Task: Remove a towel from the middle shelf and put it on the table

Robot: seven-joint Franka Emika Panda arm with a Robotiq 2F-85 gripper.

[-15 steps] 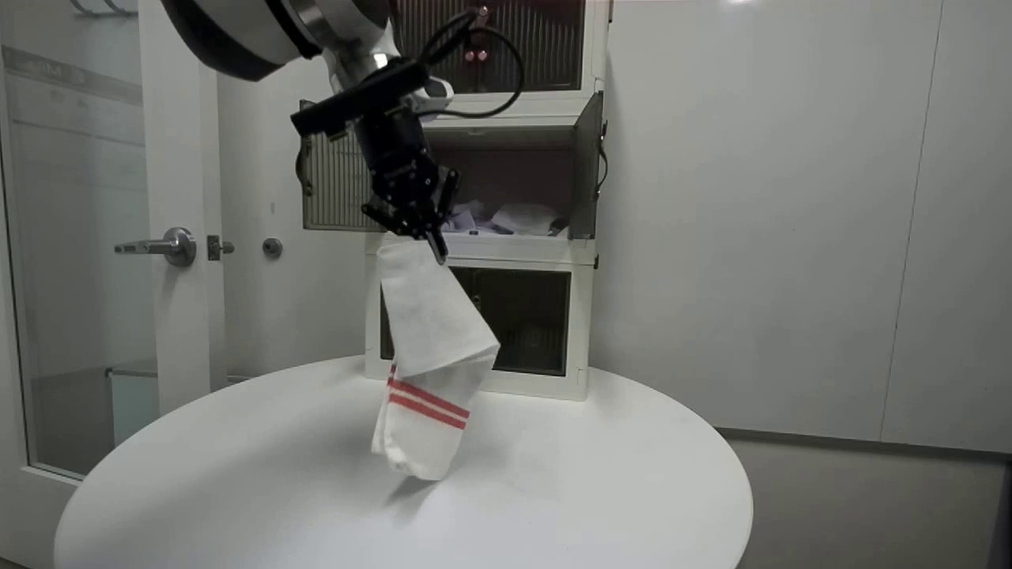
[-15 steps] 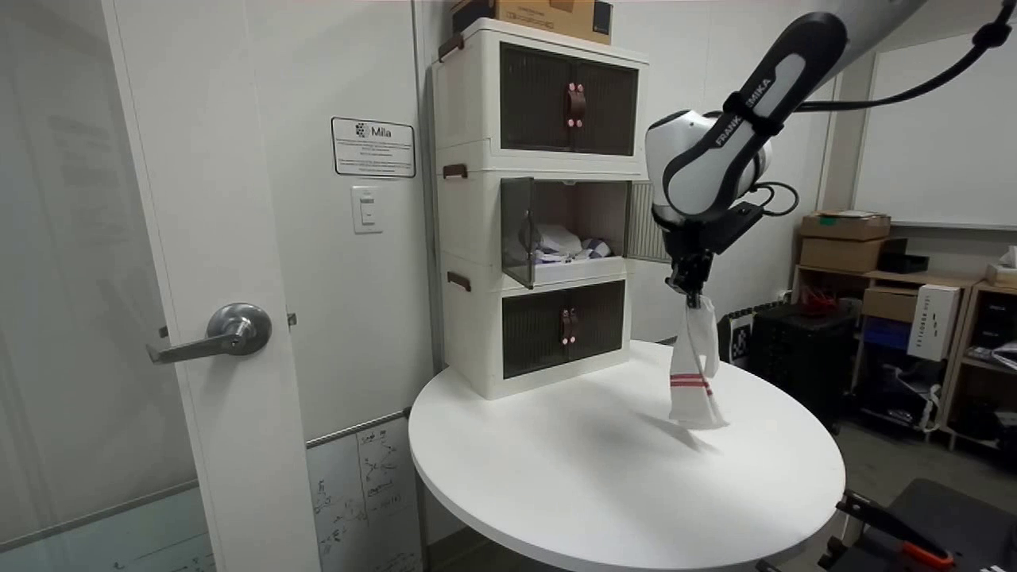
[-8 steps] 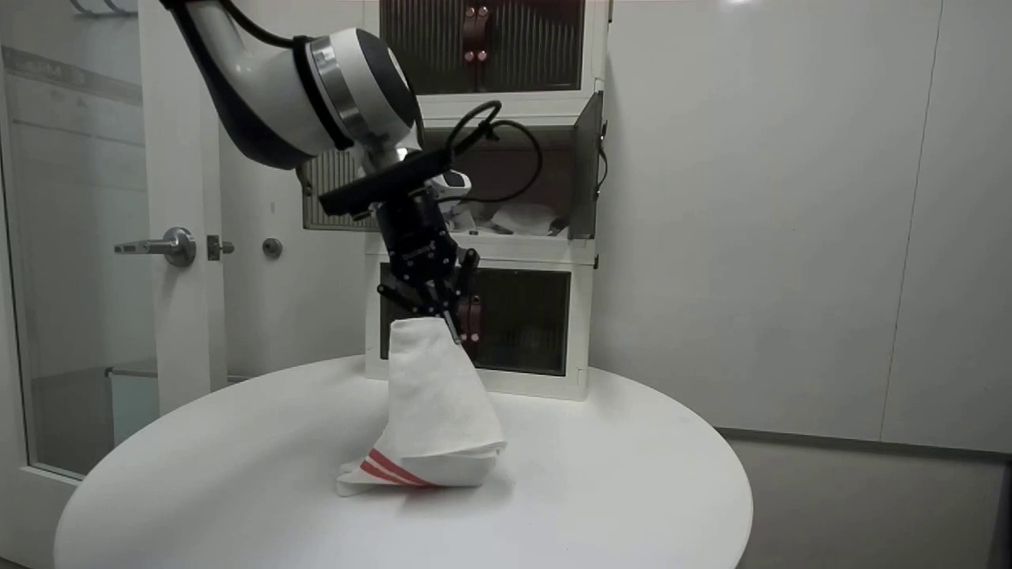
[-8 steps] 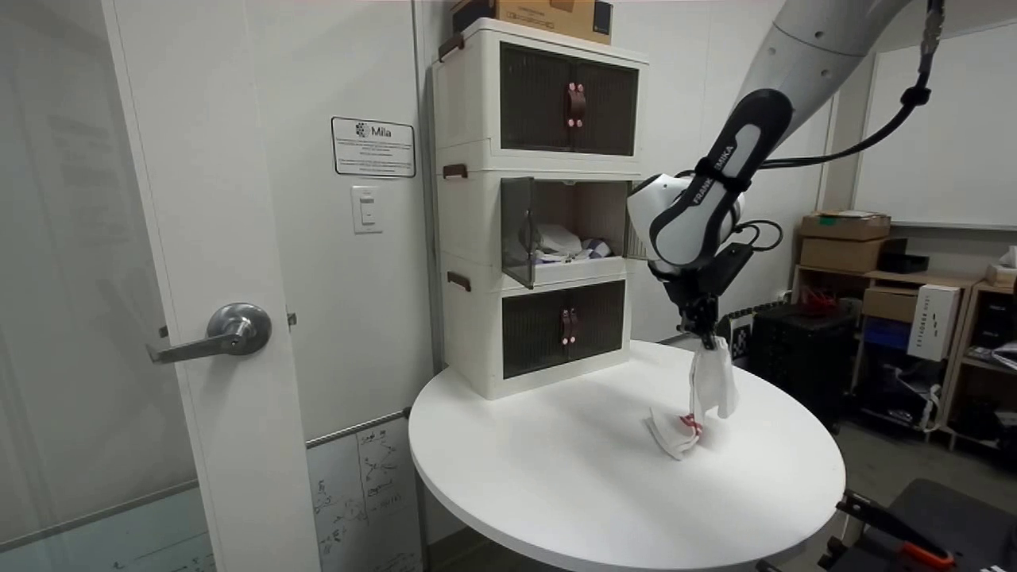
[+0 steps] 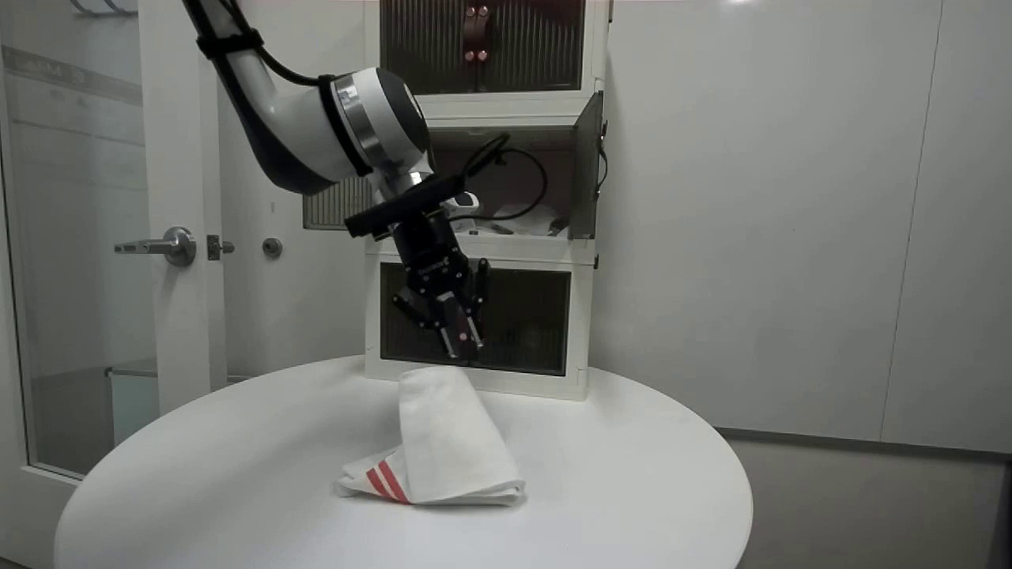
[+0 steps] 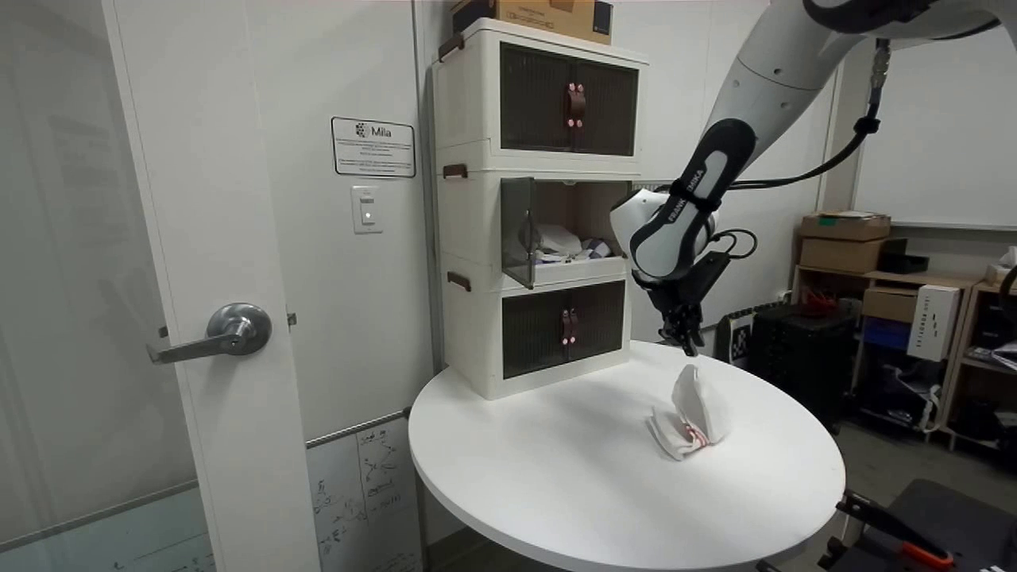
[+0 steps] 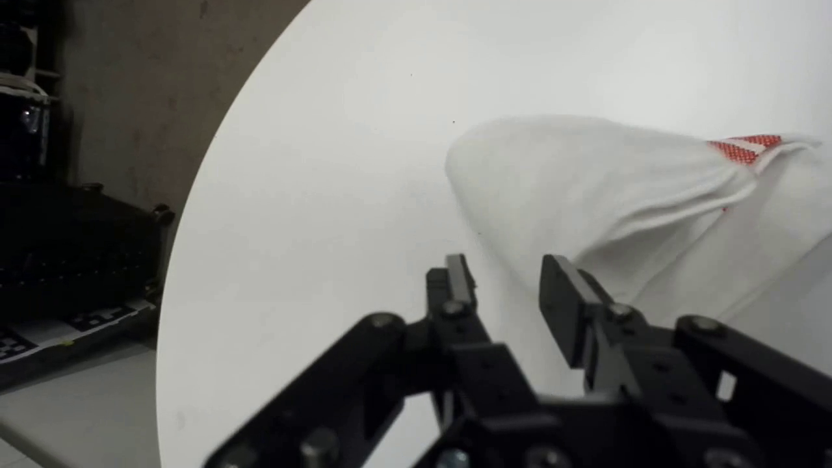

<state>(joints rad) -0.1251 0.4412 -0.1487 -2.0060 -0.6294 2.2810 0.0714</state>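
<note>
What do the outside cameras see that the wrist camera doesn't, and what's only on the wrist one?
Only in both exterior views: the cabinet, pale cloths on its middle shelf, and a door handle.
Only in the wrist view: the weave of red stripes on the towel, and tiny dark specks on the table.
In all: towel, table, gripper.

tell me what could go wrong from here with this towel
The towel stands in a raised fold on the table, so it may slump. The open gripper hovers close above and might snag it if lowered. A door of the middle shelf stands open, so the arm could bump it while pulling away.
</note>
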